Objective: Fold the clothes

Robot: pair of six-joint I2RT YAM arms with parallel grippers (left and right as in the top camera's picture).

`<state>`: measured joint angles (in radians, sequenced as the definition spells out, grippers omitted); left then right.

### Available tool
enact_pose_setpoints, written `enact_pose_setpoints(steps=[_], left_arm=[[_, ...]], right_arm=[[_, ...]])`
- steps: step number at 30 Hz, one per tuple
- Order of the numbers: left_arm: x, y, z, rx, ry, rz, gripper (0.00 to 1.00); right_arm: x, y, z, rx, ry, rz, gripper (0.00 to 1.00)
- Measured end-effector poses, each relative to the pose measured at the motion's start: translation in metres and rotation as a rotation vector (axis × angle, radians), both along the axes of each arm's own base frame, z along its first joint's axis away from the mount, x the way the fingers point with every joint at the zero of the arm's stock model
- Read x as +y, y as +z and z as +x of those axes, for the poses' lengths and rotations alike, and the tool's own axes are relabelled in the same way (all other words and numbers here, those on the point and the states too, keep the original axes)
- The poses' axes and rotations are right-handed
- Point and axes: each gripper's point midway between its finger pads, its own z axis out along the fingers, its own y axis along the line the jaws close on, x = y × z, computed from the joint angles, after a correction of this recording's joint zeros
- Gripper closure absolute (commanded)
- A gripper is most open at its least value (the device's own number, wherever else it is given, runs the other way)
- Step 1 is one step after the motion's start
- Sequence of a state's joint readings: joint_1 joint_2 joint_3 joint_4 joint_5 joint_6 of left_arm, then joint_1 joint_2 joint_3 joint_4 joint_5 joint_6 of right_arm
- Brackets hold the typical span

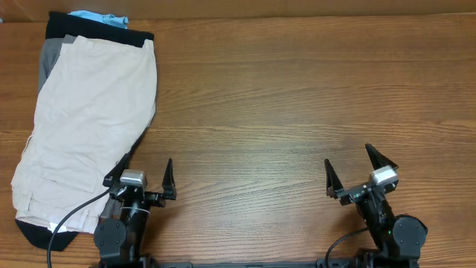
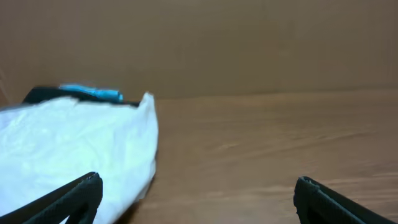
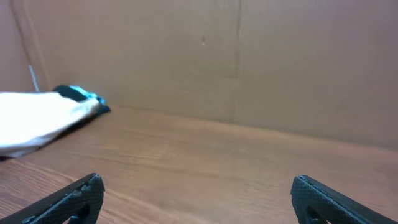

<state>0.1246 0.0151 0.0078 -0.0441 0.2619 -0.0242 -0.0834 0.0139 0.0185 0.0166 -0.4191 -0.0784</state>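
Khaki shorts lie just left of the left gripper, its fingers spread wide and empty, their long axis running away toward the far edge of the table. The right gripper, likewise spread and empty, sits well apart, so the left arm is nearer.

Right claw wide open over wooden table — clothes far left, apart.
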Motion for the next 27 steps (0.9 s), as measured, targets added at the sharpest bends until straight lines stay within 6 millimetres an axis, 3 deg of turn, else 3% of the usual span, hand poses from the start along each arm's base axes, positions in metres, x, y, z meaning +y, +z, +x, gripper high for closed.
enact_pose_setpoints(steps=[5,9,17,22,27], left_arm=[[-0.011,0.015,-0.002,-0.058,-0.068,0.006,0.00],[-0.014,0.015,-0.006,-0.003,-0.080,0.005,0.00],[-0.014,0.064,-0.015,0.047,-0.082,0.071,0.00],[-0.013,0.079,-0.001,0.184,-0.090,0.067,0.00],[-0.008,0.096,0.027,0.406,-0.101,0.046,0.00]], right_arm=[[0.013,0.026,-0.009,-0.117,0.081,-0.021,0.00],[0.019,0.026,-0.012,-0.113,0.120,-0.013,0.00],[0.024,0.058,-0.023,-0.137,0.147,0.003,0.00],[0.025,0.086,-0.030,-0.103,0.156,0.012,0.00],[0.025,0.107,-0.018,0.024,0.158,0.034,0.00]])
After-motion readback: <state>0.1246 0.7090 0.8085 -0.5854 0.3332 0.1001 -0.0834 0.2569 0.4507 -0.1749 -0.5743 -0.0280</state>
